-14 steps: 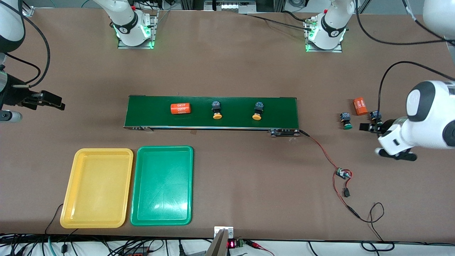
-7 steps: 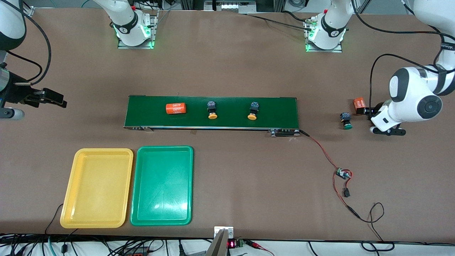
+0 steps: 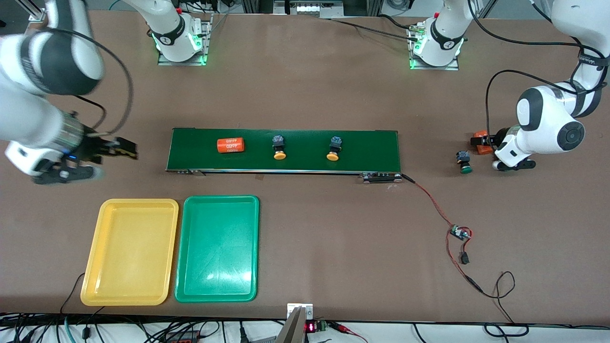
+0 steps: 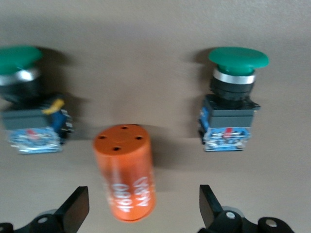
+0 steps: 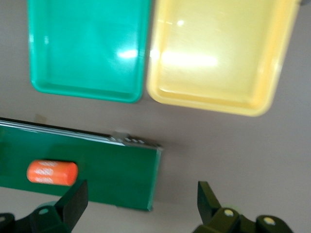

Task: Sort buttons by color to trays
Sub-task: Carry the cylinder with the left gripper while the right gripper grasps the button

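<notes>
Left tool [image 4: 141, 213], fingers apart, hovers over an orange cylinder [image 4: 125, 178] flanked by two green buttons [image 4: 232, 104]; right tool [image 5: 141, 211], also spread, hangs near the conveyor belt [image 3: 286, 150] carrying both orange-yellow buttons [image 3: 279, 146].

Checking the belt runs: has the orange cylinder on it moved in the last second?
Yes. The orange cylinder has shifted along the conveyor belt toward the right arm's end.

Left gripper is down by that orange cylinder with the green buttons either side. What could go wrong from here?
The left gripper, fingers open, lines up with the orange cylinder, not a green button, so it may grab the wrong part. The other green button lies close beside and could get knocked. The orange-capped buttons lie on the conveyor belt, while the right gripper is off its end.
</notes>
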You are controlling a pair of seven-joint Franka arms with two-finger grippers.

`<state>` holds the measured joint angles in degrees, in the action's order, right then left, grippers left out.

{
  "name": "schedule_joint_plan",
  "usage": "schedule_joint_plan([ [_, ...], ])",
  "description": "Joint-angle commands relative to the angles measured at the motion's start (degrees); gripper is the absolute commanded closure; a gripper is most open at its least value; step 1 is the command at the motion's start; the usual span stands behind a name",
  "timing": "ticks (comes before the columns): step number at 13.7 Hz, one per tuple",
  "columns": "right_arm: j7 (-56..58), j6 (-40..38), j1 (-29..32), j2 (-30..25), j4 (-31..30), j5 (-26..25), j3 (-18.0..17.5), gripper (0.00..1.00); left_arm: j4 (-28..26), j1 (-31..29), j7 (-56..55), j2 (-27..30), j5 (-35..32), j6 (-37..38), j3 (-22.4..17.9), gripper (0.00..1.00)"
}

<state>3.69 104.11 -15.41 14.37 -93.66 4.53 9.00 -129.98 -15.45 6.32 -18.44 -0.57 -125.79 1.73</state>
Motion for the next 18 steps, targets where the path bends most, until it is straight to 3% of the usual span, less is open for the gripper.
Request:
schedule_joint_plan([
  [1,-1.1,1.9,-4.6,4.3,1.8,2.4,0.4,0.00,-0.7,0.9,1.2,-2.6,2.2,-5.8,-1.8,0.00],
  [5,-15.0,6.7,-12.7,7.0,1.8,3.9,0.4,0.00,-0.7,1.3,1.3,-2.7,2.0,-6.3,-2.4,0.00],
  [6,-16.3,7.1,-14.5,7.6,1.8,4.0,0.4,0.00,-0.7,1.3,1.3,-2.9,1.9,-6.3,-2.3,0.15],
  [8,-17.0,8.5,-17.8,8.9,1.8,4.1,0.3,0.00,-0.8,1.4,1.3,-2.8,1.9,-5.8,-2.3,0.56],
  [11,-21.8,10.8,-22.2,11.2,1.8,4.1,0.4,0.00,-0.3,1.6,1.4,-1.1,1.7,-2.2,-2.3,0.79],
  [14,-23.2,11.6,-26.0,14.2,1.8,4.0,0.4,0.00,1.3,2.7,1.2,3.2,1.7,4.1,-1.9,0.81],
  [16,-23.8,11.6,-28.1,16.5,1.6,3.7,0.5,0.00,5.1,3.8,1.5,5.5,1.6,12.9,-0.9,0.81],
  [18,-23.8,11.5,-28.4,17.9,1.3,3.6,0.5,0.00,9.0,3.8,4.5,7.0,1.6,19.8,2.6,0.82],
])
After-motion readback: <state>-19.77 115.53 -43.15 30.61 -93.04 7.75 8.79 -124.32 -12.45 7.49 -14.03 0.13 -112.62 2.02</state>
